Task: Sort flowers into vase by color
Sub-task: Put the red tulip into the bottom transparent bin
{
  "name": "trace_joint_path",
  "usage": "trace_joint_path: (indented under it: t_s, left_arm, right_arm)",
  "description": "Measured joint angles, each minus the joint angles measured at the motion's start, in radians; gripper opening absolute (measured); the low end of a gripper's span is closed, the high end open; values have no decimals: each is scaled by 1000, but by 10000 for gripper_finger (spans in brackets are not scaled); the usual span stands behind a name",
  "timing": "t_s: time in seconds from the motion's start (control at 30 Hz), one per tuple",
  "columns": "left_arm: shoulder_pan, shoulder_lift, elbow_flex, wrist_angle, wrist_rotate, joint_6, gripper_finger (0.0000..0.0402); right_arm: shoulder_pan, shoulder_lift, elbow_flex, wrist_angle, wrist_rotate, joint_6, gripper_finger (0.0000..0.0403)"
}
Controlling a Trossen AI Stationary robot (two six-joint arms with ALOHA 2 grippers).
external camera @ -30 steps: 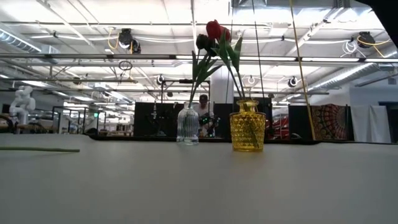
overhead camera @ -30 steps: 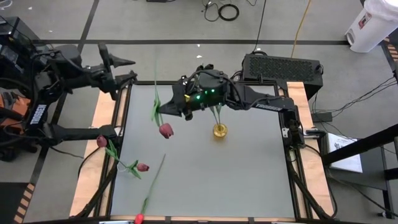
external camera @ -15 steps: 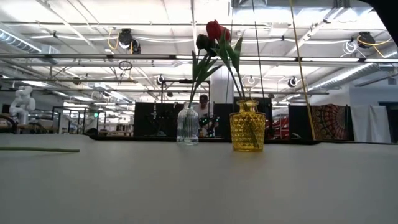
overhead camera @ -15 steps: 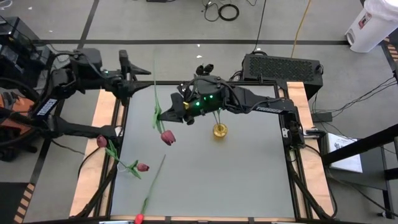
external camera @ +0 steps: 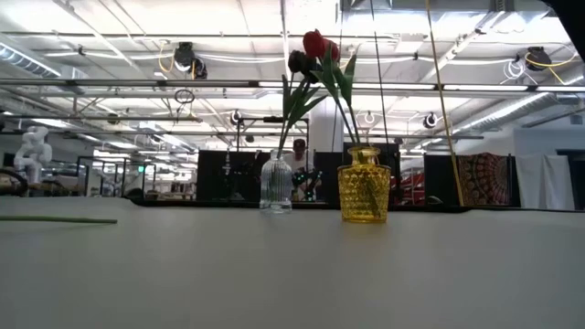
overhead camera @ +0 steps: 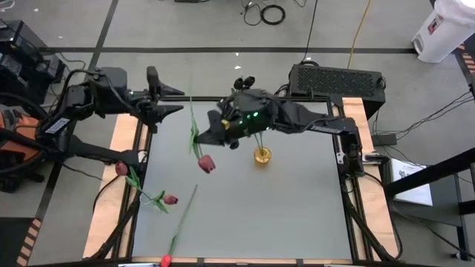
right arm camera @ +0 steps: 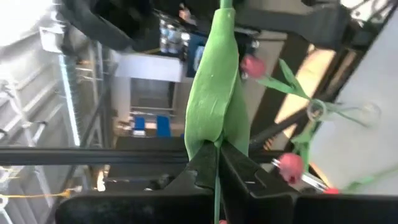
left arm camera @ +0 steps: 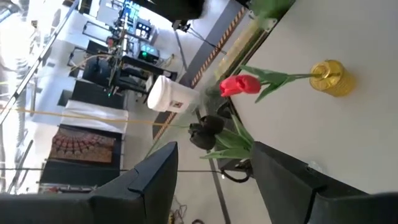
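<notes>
My right gripper is pinched shut on the stem of a maroon tulip, its leaf right at my fingertips. The stem runs away from me toward the table's far edge, with the head hanging nearest, out beyond the yellow vase on its left-arm side. That vase is the closer one to this arm. Farther off, my left gripper is moving in, part open, over the table's far left corner.
</notes>
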Motion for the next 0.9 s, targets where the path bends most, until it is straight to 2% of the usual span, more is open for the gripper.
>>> trace_joint_path:
  t_s: [0.47,0.9]
  left_arm:
    - [-139,52,0,9,-110,-28,210]
    - [-229,64,0,24,-308,-26,210]
  right_arm:
    - [-3,-49,1,-14,-26,82,0]
    - [-5,-49,1,-19,-23,76,0]
